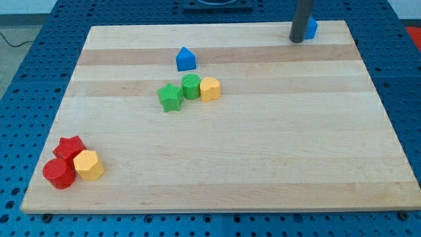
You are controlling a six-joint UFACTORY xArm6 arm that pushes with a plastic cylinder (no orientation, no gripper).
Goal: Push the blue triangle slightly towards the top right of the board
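Observation:
A blue block with a pointed, triangle-like top [186,59] stands on the wooden board [263,151], left of centre near the view's top. A second blue block [311,28] sits at the board's top right edge, partly hidden behind my dark rod; I cannot make out its shape. My tip [297,41] rests on the board right against this second block's left side, far to the right of the pointed blue block.
A green star [170,97], a green cylinder [191,86] and a yellow block [210,89] cluster just below the pointed blue block. A red star [70,147], a red cylinder [59,173] and a yellow hexagon [89,164] sit at the bottom left corner.

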